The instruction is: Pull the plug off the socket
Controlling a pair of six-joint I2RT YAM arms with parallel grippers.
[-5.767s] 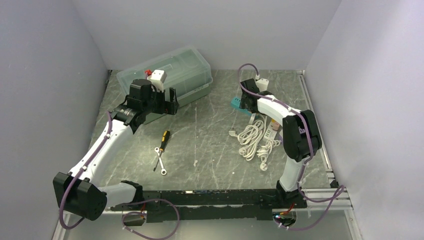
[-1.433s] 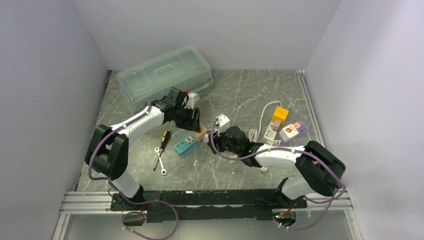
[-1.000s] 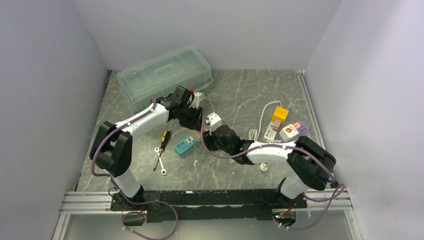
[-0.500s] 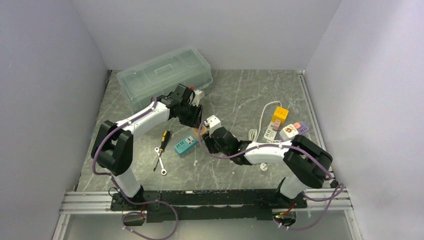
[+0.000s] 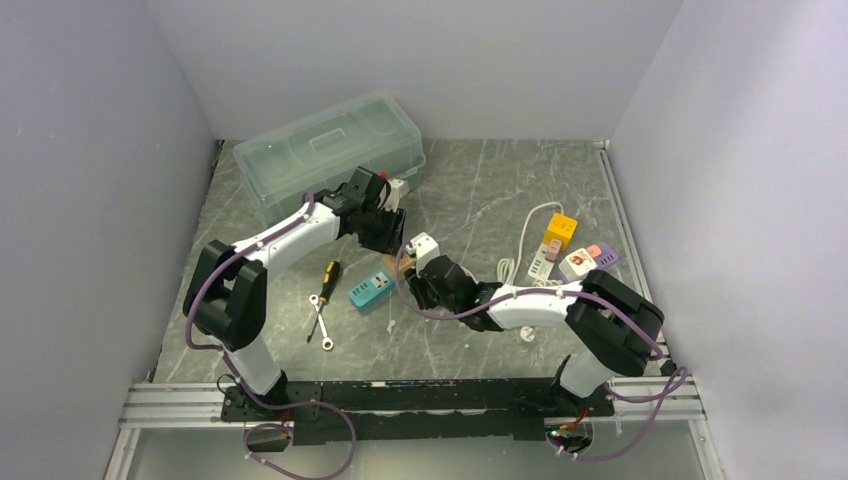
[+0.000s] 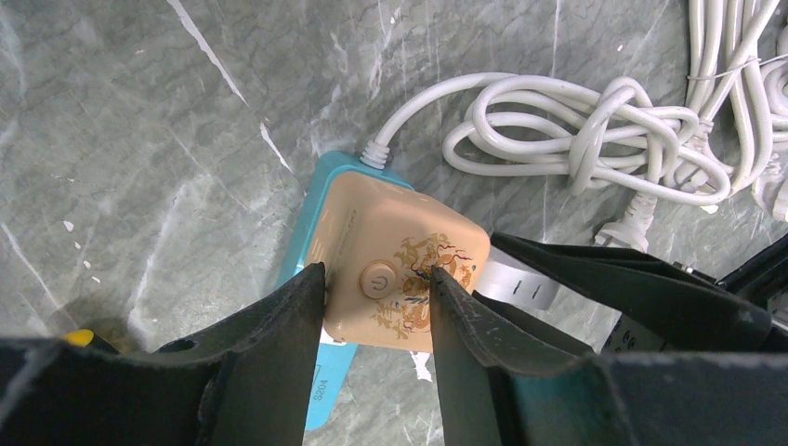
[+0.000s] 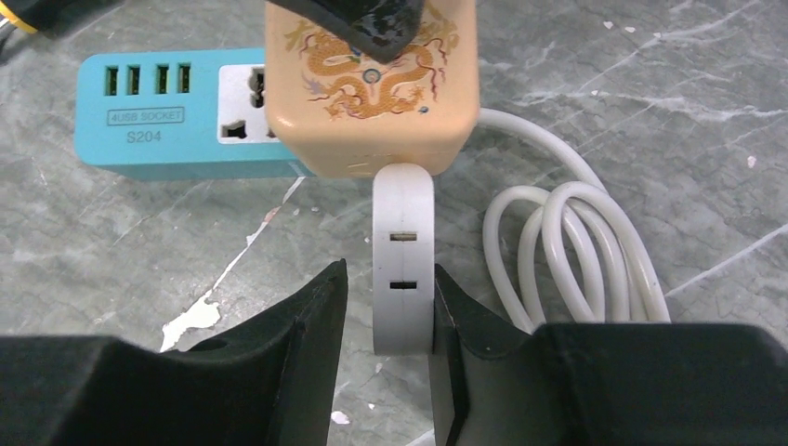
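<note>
At table (image 5: 470, 190) centre the two grippers meet over the cube socket (image 7: 372, 84), a beige block sitting on the 1 to 2 o'clock end of the teal strip (image 7: 158, 111). The plug (image 7: 403, 269), white and flat, sticks out of the cube socket's side. In the right wrist view its long axis runs 12 to 6, straight back toward the right gripper (image 7: 388, 271).

That gripper's fingers stand either side of the plug. One touches it and the other shows a sliver of floor between, so they are apart and not clamped yet. The right arm is plainly the nearer one. The pull, I judge, must go along that axis toward 6, away from the cube socket.

The left gripper (image 6: 375, 274) reaches in from 11 o'clock in the top view, fingers apart over the cube socket's top. Whether they pinch it or only press it down I cannot tell. It looks meant as the brace.

Up at 11 o'clock the box (image 5: 330, 150) has its lid shut, and I cannot make out what it holds.
</note>
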